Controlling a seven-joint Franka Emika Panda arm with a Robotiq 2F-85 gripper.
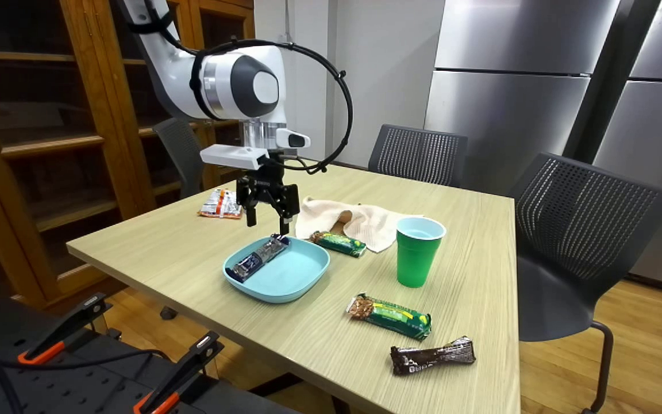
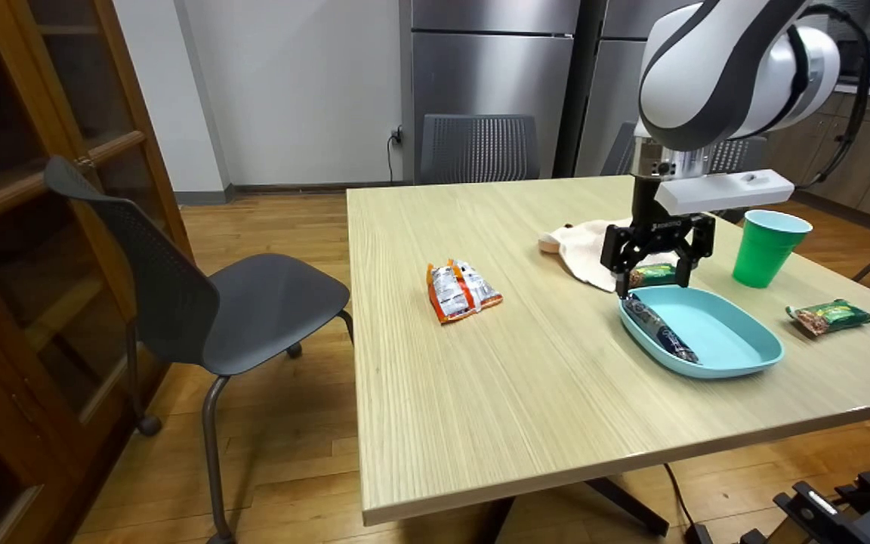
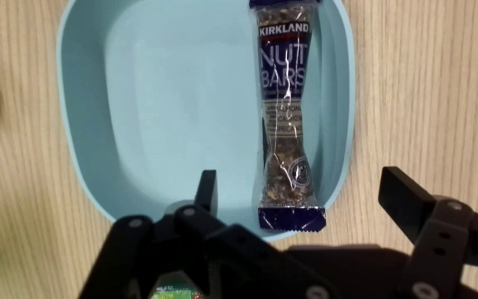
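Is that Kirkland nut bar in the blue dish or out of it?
In. The wrist view shows the nut bar lying inside the blue dish, along one side, one end at the rim; both exterior views agree.

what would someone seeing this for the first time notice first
Probably the white robot arm looming over the table, with its black gripper open above the edge of a light blue tray. In the tray, a Kirkland nut bar lies along one side. The bright green cup, standing on the table near a pale cloth, likely catches the eye next.
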